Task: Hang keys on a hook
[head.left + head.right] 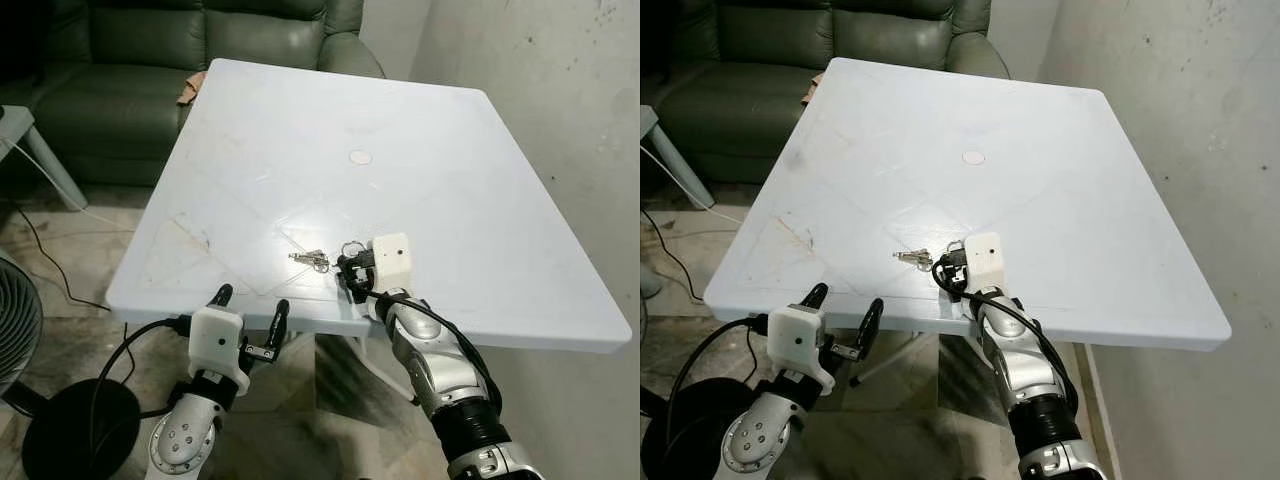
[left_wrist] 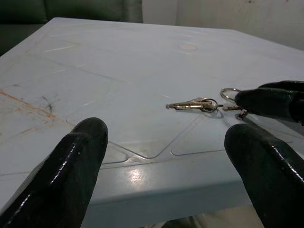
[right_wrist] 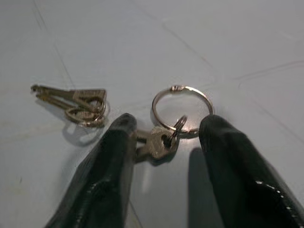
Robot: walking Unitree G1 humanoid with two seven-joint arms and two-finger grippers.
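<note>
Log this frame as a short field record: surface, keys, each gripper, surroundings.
surface: white table, scuffed
keys: two sets near the front edge; key on large ring, small key bunch beside it, apart
right gripper: open, fingers straddling the key on the large ring
left gripper: open, at the table's front edge, holding nothing
surroundings: green sofa behind table
hook: not seen

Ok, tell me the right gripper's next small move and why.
Probably close the jaws. The right gripper is down on the white table, open, straddling the key on the large ring. A second key bunch lies apart, outside them.
</note>
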